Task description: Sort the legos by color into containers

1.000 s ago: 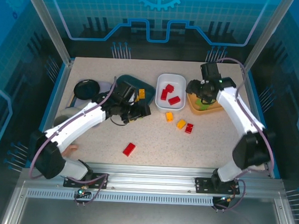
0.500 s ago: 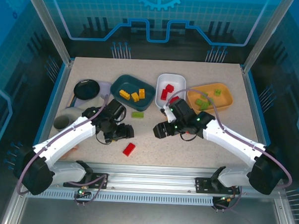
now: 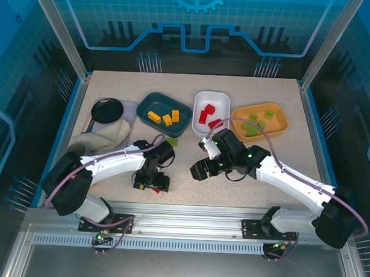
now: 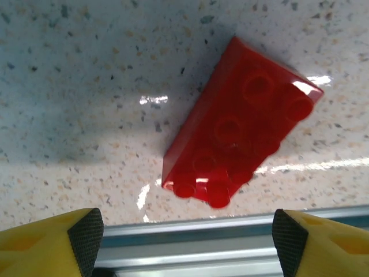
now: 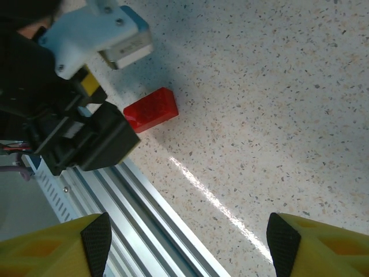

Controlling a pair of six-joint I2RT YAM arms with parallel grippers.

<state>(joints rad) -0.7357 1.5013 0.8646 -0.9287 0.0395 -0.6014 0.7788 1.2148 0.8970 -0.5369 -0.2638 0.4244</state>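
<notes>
Three trays: teal tray [image 3: 165,104], white tray [image 3: 197,108], orange tray [image 3: 280,126]. Three yellow bricks [image 3: 167,120], four red bricks [image 3: 208,108], one loose green brick [image 3: 170,141]; the orange tray's other green bricks [image 3: 253,125] are too small to count.

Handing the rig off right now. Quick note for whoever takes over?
Left gripper: open, poised over the loose red brick on the table near the front rail.
Right gripper: open, empty, above bare table.
Done: yellow-orange bricks in the teal tray, red bricks in the white tray, green bricks in the orange tray.
Left: loose red brick to the white tray; loose green brick beside the teal tray to the orange tray. The arms may hide others.
</notes>
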